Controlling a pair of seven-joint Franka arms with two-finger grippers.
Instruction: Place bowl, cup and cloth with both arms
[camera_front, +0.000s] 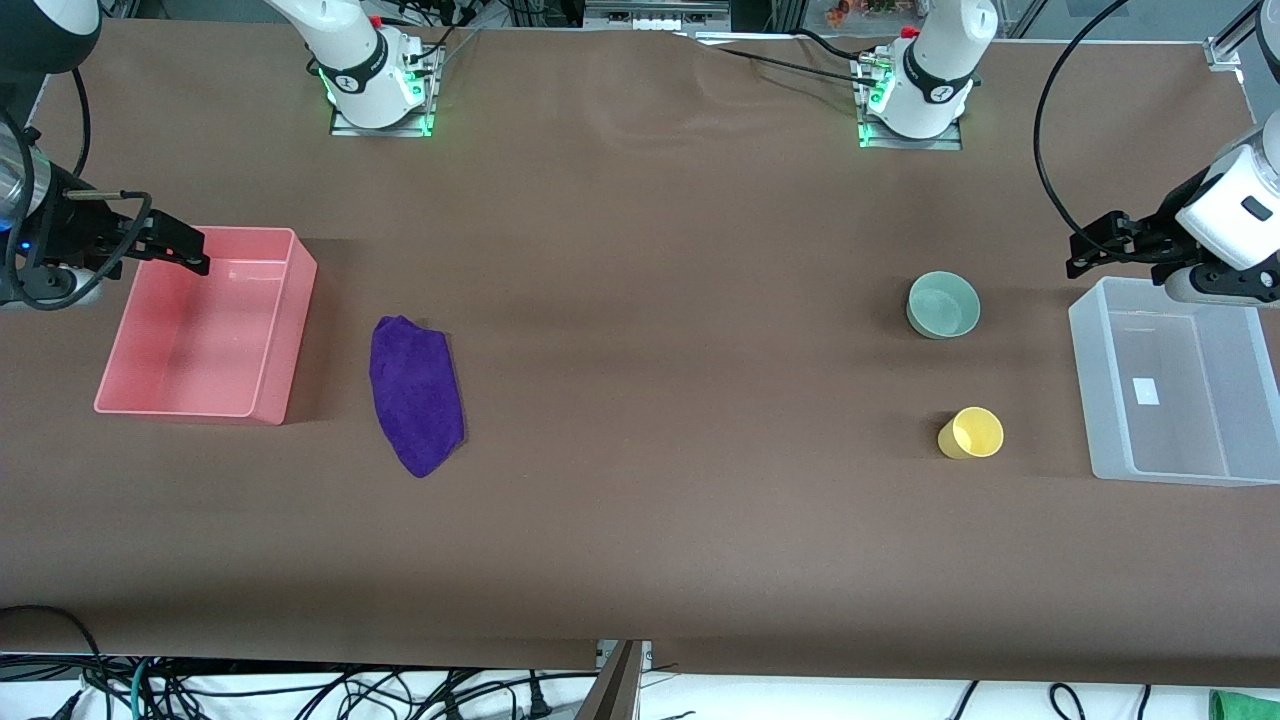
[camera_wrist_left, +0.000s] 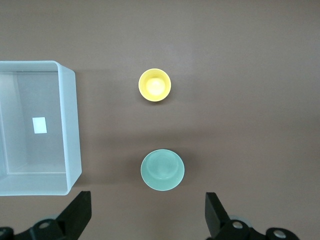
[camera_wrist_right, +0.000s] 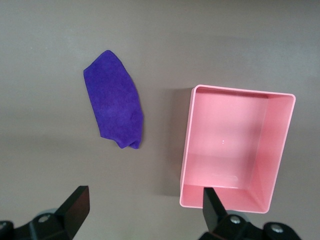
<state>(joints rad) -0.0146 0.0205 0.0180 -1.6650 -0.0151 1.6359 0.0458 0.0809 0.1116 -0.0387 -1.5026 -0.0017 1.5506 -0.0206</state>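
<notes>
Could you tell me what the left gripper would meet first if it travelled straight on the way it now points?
Probably bare table. The left gripper hangs open, pointing down, with the bowl slightly off its line; depth is unclear.

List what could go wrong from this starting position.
1. The yellow cup stands close to the sage-green bowl; the open left end effector, reaching for one, might knock the other.
2. The purple cloth lies flat, so the open right end effector may pinch poorly and drop it short of the pink bin.

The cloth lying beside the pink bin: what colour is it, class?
Deep purple; the cloth shows best in the right wrist view.
</notes>
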